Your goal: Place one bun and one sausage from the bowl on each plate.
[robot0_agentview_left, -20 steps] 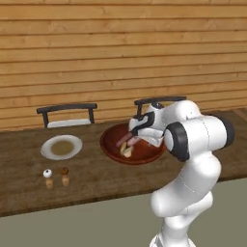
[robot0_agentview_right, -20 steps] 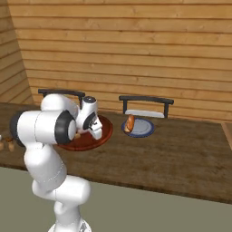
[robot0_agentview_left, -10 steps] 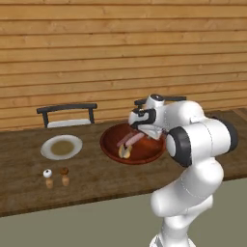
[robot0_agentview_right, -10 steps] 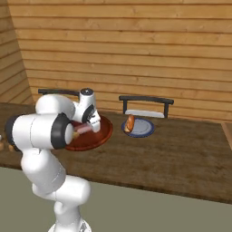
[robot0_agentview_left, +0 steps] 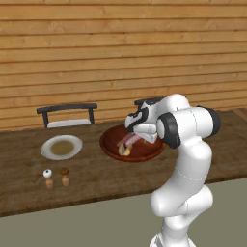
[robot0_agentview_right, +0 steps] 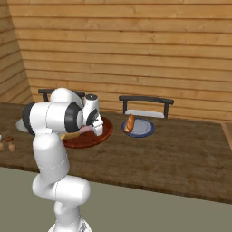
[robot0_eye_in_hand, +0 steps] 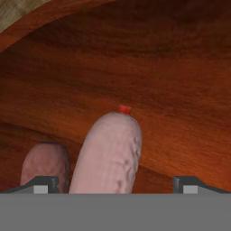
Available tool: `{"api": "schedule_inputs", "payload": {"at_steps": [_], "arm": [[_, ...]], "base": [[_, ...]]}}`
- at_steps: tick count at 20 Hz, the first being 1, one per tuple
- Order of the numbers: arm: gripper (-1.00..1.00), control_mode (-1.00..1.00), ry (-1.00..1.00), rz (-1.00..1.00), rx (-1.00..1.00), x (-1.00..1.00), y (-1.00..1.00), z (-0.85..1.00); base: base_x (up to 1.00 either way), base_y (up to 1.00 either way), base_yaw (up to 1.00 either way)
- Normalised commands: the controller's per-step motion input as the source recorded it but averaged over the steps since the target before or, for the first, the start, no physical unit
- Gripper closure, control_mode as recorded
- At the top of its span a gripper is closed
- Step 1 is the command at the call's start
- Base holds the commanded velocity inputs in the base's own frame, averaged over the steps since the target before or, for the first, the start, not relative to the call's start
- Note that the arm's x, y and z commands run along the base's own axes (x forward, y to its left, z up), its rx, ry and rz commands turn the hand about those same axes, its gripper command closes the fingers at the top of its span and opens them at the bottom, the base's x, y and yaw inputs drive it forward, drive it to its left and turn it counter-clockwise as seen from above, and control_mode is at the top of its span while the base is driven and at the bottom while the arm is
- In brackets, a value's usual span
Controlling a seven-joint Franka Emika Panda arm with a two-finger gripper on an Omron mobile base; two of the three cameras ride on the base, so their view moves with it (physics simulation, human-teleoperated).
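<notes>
Inside the bowl (robot0_agentview_left: 144,150) at mid-tabletop (robot0_agentview_left: 96,178), your sausage (robot0_eye_in_hand: 110,153) lies between the tool's (robot0_eye_in_hand: 116,185) wide-open fingertips (robot0_eye_in_hand: 43,184), ungripped; a second sausage (robot0_eye_in_hand: 45,167) sits just beside it. Your grey-white plate (robot0_agentview_left: 61,147) lies left, the bluish plate (robot0_agentview_right: 140,128) right, carrying a bun (robot0_agentview_right: 130,123).

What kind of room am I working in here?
Likely a dining spot in a rendered wooden kitchen: a long wooden table against a plank wall, with chairs tucked in behind, set with two plates, a big bowl of sausages and small shakers.
</notes>
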Motion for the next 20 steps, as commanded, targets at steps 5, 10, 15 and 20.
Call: {"api": "schedule_inputs", "payload": {"at_steps": [5, 10, 15, 20], "arm": [[-1.00, -1.00, 0.02, 0.00, 0.00, 0.01, -0.02, -0.63], [1.00, -1.00, 0.08, 0.00, 0.00, 0.00, 0.02, -0.86], [1.00, -1.00, 0.00, 0.00, 0.00, 0.01, 0.00, -0.33], [1.00, -1.00, -0.02, 0.00, 0.00, -0.17, -0.08, 0.25]], "base": [[0.00, 0.00, 0.00], [0.00, 0.00, 0.00], [0.00, 0.00, 0.00], [0.00, 0.00, 0.00]]}}
